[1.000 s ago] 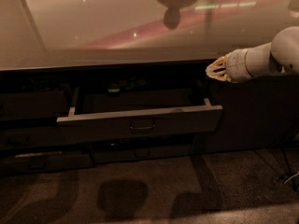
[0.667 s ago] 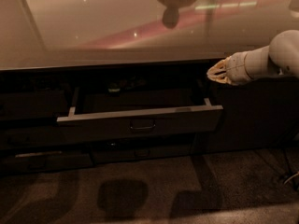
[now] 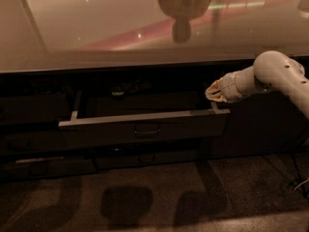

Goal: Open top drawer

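The top drawer (image 3: 145, 124) stands pulled out from under the glossy counter, its dark front edged by a pale grey rim and sides. A small loop handle (image 3: 147, 131) sits at the middle of the front. My gripper (image 3: 214, 92) hangs at the drawer's right rear corner, just above the right side rail, well right of the handle. The white arm (image 3: 275, 79) comes in from the right edge. The inside of the drawer is dark and mostly hidden.
A glossy counter top (image 3: 96, 28) runs across the upper half. Shallower dark drawer fronts (image 3: 48, 166) lie below and left of the open one. A dark cabinet face (image 3: 260, 124) stands to the right. Dark speckled floor (image 3: 154, 202) spreads in front.
The arm has lowered; the gripper has come down to the drawer's right rear corner. The drawer is as far out as before.
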### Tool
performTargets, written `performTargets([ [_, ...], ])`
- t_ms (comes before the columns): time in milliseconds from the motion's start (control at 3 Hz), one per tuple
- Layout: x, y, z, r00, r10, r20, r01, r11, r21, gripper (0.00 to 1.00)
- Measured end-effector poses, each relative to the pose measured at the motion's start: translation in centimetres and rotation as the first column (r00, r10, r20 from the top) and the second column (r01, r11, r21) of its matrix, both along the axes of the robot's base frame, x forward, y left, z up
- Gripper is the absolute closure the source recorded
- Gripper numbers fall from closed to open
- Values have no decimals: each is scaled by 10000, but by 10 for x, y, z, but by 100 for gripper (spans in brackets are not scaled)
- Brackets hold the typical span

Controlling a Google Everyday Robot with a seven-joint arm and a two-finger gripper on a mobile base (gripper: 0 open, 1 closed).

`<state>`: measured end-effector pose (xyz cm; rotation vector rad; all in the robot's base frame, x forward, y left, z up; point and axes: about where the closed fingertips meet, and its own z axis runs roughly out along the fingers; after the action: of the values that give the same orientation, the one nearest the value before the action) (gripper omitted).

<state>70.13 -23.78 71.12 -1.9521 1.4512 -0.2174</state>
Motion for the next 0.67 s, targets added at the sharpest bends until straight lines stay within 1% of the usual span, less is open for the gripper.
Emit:
performTargets([
  [333,2,0,-1,10000,-40,-46,40,10000,-21,100],
  [667,22,-6,-38,9947,-315,-974,290,9992,-274,100],
])
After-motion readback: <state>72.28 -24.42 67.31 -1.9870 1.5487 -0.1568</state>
